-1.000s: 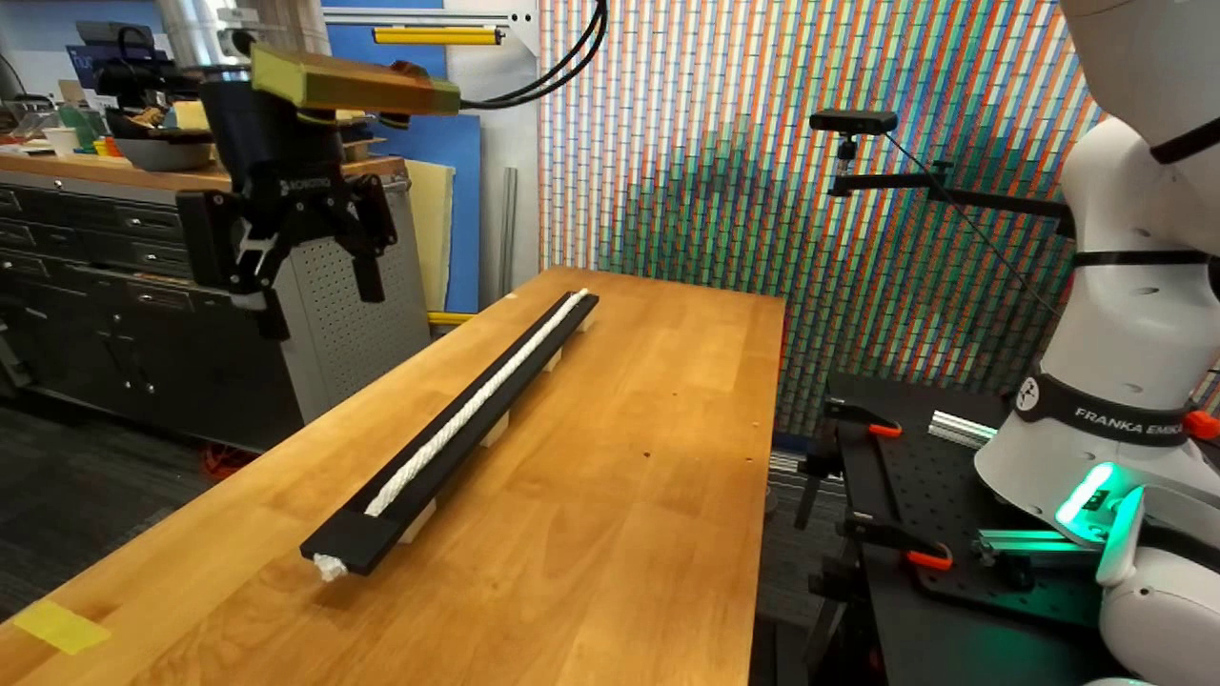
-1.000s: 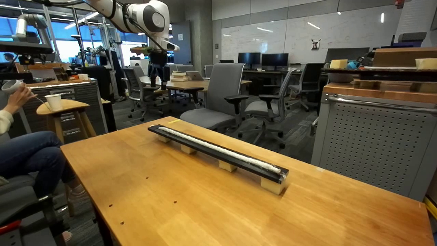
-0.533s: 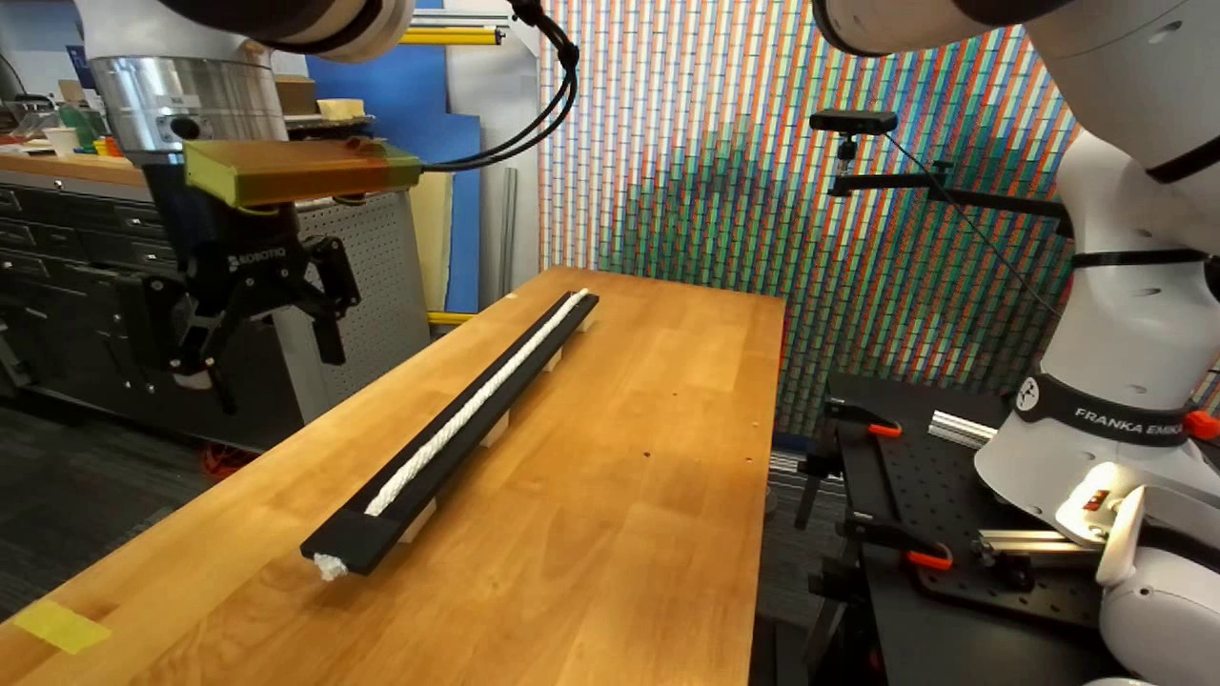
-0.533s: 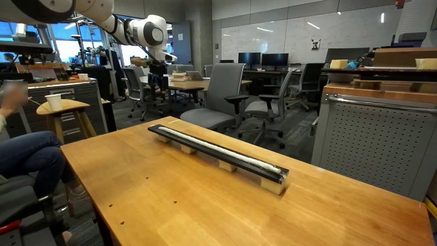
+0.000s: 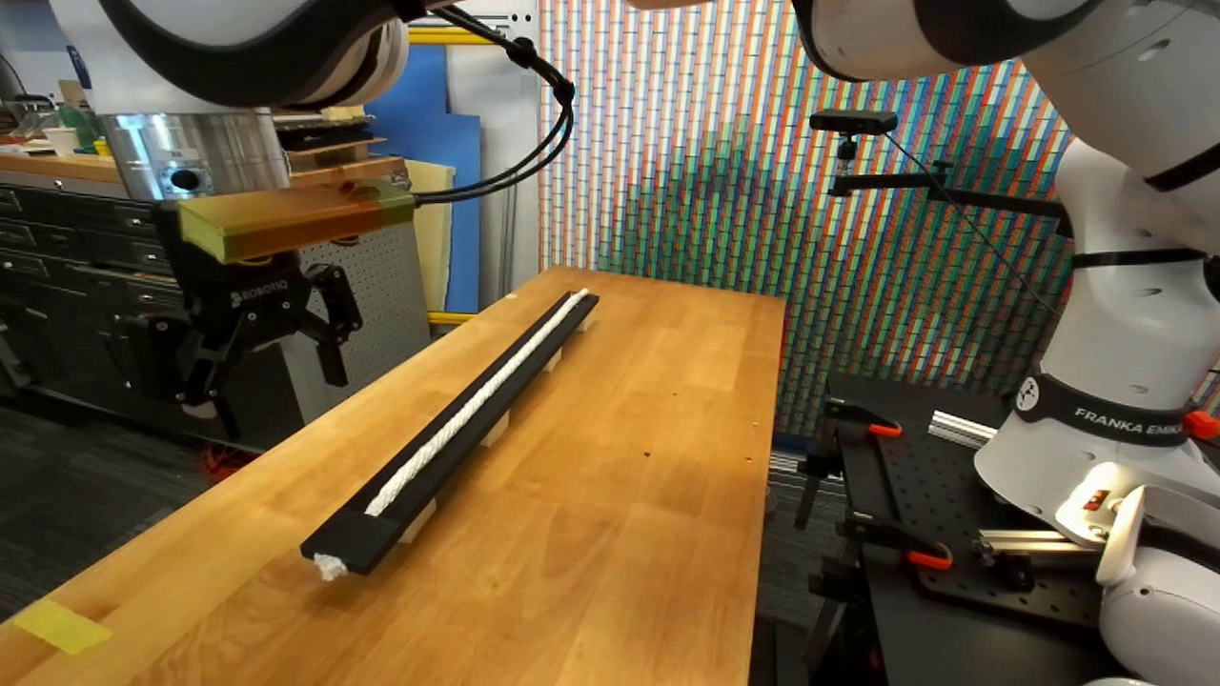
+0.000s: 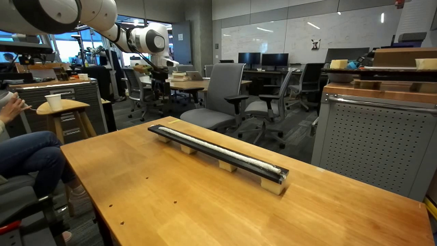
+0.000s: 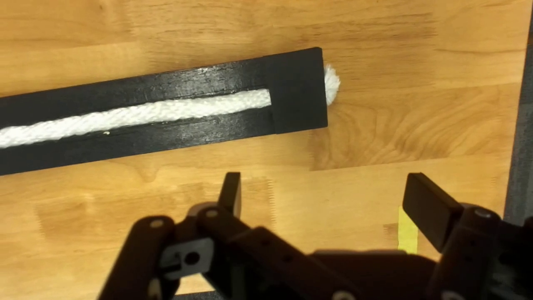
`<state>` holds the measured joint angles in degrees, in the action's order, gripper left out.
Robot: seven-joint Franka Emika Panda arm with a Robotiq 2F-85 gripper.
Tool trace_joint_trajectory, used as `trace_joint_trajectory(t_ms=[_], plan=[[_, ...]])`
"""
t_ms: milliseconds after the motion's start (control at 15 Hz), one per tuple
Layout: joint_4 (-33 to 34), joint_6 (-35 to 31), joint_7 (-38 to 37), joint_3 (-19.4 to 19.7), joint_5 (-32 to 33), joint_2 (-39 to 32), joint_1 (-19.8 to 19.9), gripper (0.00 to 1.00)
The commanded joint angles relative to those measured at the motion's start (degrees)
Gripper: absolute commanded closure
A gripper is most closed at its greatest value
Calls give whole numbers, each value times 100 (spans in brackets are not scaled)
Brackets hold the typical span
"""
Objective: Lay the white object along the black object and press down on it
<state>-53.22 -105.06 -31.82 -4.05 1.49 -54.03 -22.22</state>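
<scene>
The rope (image 7: 166,112) lies along the black rail (image 7: 300,91), the gripper (image 7: 322,185) is empty with jaws apart, and pressing probably remains.

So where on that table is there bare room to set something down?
The widest bare patch of tabletop lies between the black rail and the edge nearest the robot's base, marked by small holes. A narrower strip borders the rail's other side. It's crowded at the rail: white rope along its top, blocks underneath, open jaws hanging near one end.
</scene>
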Motion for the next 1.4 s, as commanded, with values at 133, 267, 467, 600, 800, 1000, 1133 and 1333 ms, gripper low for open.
trace_joint_trajectory(t_ms=[133,267,467,600,800,1000,1133,1333], plan=[[444,71,-223,140,59,-394,-50,0],[482,123,-273,148,38,-443,-44,0],[630,226,-340,199,-17,-528,-77,0],[534,193,-374,129,-18,-467,-18,3],[194,177,-348,84,-69,-261,40,4],[-131,334,-309,53,-79,-93,36,0],[43,251,-287,73,-10,-267,13,0],[-53,329,-287,33,-10,-219,0,0]])
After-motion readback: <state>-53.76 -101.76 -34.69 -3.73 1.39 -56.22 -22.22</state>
